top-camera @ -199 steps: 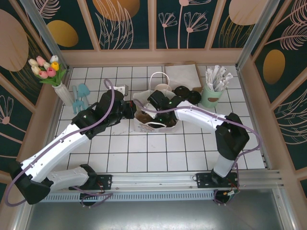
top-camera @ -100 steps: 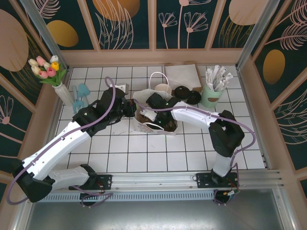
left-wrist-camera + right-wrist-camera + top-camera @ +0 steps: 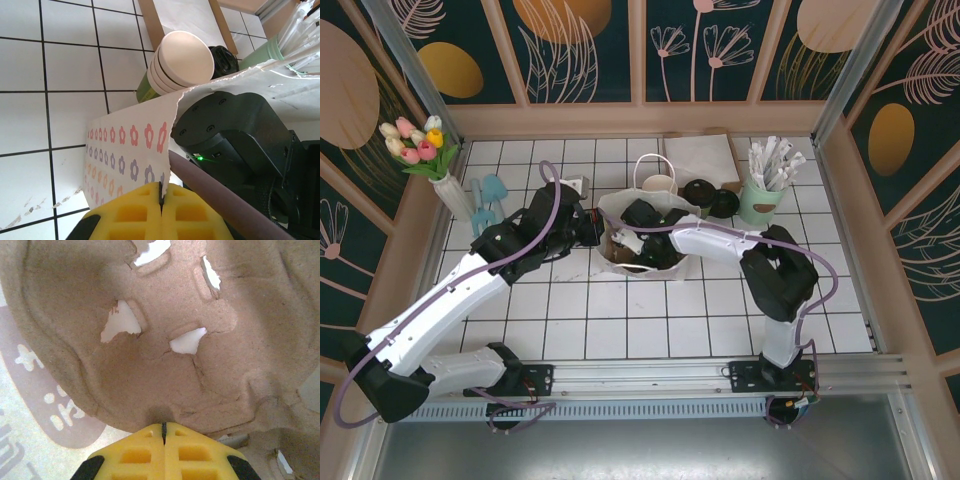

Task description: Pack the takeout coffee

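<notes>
Behind the white paper bag, on the far side of the table, stands the stack of dark green cups, cream inside. A black lid lies just beside it, and the mint cup of sticks is next along. From above, the bag looks plain white. Up close from the left wrist, its side has rows of little flowers and a torn top edge. The left gripper has its yellow pads pressed together on that edge, pinching the paper. The left arm stretches from the near left corner across to the bag's left side. The right arm goes up from its base, bends at the elbow and reaches left into the open bag. The right wrist camera looks inside the bag at a brown cup tray with small holes. The right gripper has its pads pushed together right at the tray's rim. I cannot tell if they pinch it.
</notes>
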Robot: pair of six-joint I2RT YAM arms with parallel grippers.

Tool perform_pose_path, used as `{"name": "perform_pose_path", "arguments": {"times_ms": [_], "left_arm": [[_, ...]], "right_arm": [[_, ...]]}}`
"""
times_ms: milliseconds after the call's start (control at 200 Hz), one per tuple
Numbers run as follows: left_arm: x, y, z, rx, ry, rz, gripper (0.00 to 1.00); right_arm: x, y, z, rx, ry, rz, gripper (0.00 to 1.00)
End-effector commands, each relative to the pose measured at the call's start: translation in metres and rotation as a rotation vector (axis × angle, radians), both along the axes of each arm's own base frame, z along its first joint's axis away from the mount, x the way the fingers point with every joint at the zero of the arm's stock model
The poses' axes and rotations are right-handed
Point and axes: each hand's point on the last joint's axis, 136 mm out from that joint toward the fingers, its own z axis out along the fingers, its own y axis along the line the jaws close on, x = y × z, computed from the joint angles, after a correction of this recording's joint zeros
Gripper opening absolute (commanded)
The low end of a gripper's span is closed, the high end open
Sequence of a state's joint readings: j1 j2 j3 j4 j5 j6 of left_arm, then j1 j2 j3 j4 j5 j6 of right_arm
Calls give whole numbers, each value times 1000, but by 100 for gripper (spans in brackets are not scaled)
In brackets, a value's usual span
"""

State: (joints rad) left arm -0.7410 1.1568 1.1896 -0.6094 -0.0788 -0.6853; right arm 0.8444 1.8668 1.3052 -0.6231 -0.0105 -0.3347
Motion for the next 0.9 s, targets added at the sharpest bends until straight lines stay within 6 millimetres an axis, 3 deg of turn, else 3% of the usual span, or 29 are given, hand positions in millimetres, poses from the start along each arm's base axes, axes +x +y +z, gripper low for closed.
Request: {"name": "perform_pose_path", "arguments": {"times_ms": [0,120,350,540,621,741,896], "left_arm": [[-1,-10,17,-67,-25,-34,0],[-1,-10,15,-63,-17,-32,0],[1,-10,15,-50,-24,-29,0],[2,-12,15,-46,-21,-35,0],[2,-14,15,-44,-18,-42,0],[3,-14,15,-35,-14,-48,0],[4,-16,15,-30,-18,-53,0]], "right_arm": [[-1,-6,-10,-61,13,-2,0],[-9,3,11,13,36,25,0],[-12,3,36,71,-7,39,0],[4,2,53,126,-156,29,0],[9,-7,46,83,-195,38,0],[5,-22,15,-35,-156,54,0],[1,-22,-3,-57,-113,61,0]]}}
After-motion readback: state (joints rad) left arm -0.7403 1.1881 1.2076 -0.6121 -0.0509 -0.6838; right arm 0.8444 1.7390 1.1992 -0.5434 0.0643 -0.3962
